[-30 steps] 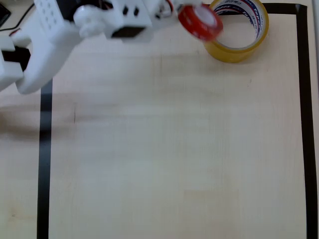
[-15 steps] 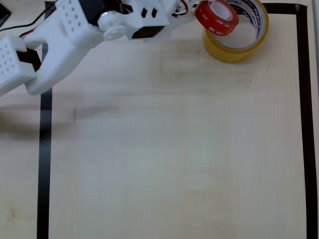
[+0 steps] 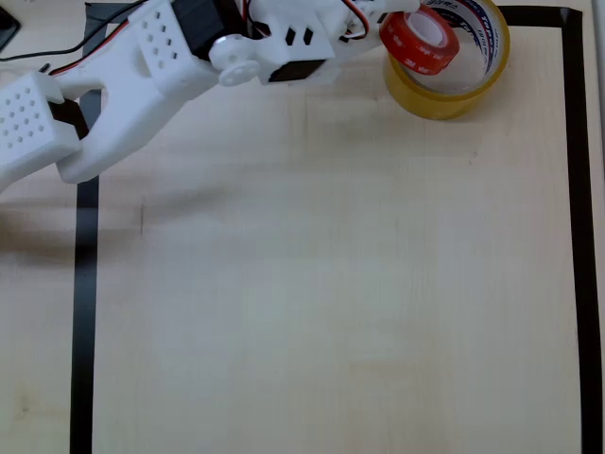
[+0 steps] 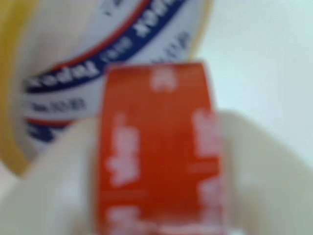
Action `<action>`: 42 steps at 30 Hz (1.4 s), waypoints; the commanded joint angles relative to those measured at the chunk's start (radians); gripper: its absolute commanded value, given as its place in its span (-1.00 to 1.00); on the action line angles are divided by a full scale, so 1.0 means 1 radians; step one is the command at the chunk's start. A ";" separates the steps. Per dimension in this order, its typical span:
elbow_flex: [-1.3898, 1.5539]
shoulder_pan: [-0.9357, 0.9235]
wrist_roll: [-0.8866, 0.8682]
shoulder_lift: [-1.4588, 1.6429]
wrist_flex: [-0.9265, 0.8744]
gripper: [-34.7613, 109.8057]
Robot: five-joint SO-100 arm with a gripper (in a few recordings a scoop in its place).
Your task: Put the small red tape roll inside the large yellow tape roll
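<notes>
The large yellow tape roll (image 3: 454, 90) lies flat at the top right of the table, its white printed core facing up. My gripper (image 3: 402, 28) is shut on the small red tape roll (image 3: 419, 43), which hangs tilted over the left part of the yellow roll's opening. In the wrist view the red tape roll (image 4: 156, 147) sits blurred between my two white fingers (image 4: 259, 166), with the yellow roll's printed core (image 4: 98, 58) right behind it.
Black tape lines (image 3: 85, 312) mark a rectangle on the pale wooden table, with one along the right edge (image 3: 579, 236). My white arm (image 3: 142, 76) reaches in from the upper left.
My arm has swung to the right and carried the red roll from left of the yellow roll's rim to over its opening.
</notes>
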State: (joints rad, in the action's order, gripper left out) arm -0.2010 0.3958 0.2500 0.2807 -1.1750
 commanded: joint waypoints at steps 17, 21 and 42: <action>-0.041 0.002 0.005 0.038 0.006 -0.21; -0.041 0.002 0.008 0.038 0.006 -0.21; -0.040 0.029 0.164 0.074 0.014 -0.23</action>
State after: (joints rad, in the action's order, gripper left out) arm -0.2010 0.4111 0.3958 0.2301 -1.1628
